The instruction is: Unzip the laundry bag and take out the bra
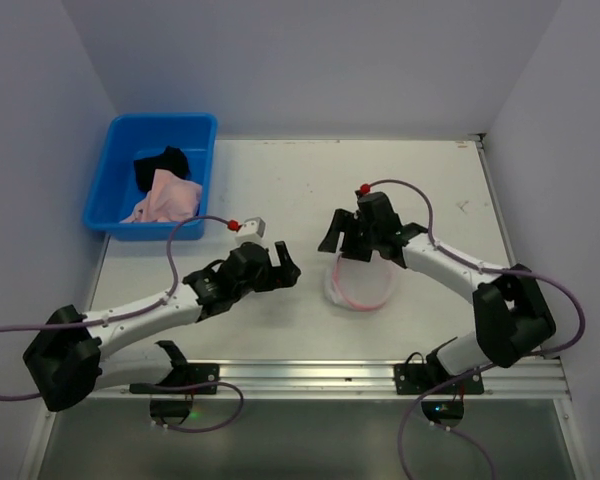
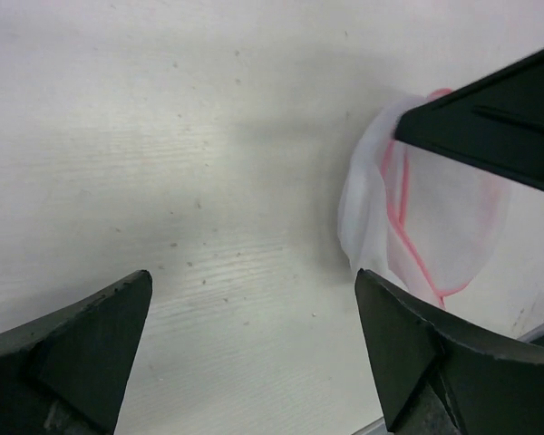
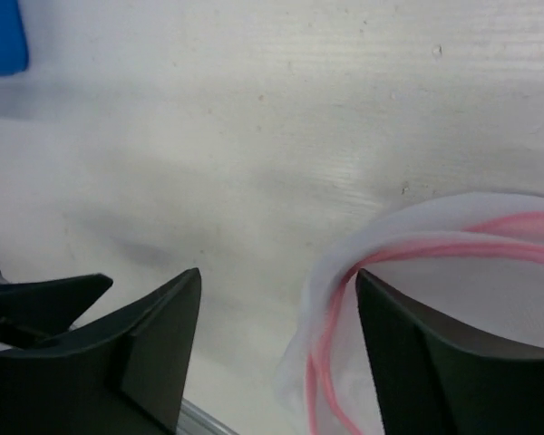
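The laundry bag, white mesh with pink zipper trim, lies on the table right of centre. It also shows in the left wrist view and the right wrist view. I cannot make out a bra inside it. My right gripper is open just over the bag's far-left rim. In the right wrist view the rim lies by its right finger. My left gripper is open and empty, a short way left of the bag, over bare table.
A blue plastic bin stands at the back left, holding a pink cloth and a black cloth. A metal rail runs along the near edge. Walls close in the back and both sides.
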Controlling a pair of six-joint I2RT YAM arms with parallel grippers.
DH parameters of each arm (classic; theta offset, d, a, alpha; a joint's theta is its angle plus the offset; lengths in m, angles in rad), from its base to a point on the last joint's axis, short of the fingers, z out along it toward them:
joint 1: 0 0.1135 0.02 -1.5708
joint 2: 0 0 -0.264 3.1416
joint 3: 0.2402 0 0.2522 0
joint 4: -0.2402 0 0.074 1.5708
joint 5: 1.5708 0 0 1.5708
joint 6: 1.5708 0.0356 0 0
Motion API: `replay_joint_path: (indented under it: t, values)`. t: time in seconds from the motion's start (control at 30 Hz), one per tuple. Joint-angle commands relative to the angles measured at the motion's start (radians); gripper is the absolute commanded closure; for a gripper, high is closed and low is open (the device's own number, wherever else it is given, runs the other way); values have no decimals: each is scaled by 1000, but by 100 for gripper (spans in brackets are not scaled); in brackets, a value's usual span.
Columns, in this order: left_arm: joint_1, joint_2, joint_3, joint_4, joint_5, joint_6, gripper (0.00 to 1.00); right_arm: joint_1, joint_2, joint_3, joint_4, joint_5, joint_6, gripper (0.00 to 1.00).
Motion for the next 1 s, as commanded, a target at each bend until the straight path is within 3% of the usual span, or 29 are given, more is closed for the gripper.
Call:
replay_joint_path:
  t: [0.0, 0.13, 0.23, 0.4, 0.57, 0.67, 0.97]
  values:
    - [53, -56, 59, -95, -79, 62, 2, 4, -100, 120, -187, 78, -88, 25]
    - [154, -65, 147, -120, -23, 146, 0, 1, -175, 250, -348, 180, -157, 7]
    - [209, -48, 212, -140, -13, 200, 0, -15, -218, 314, -390, 250, -195, 3]
    - [349, -41, 350, -232, 19, 314, 0, -139, -356, 364, -444, 374, -282, 1]
    - [506, -143, 459, -351, 17, 403, 0, -297, -546, 367, -473, 489, -341, 1]
    - [528, -244, 526, -442, -58, 467, 0, -300, -695, 358, -470, 581, -373, 1]
    - [528, -544, 684, -672, -277, 633, 0, -300, -1088, 384, -482, 489, -485, 1]
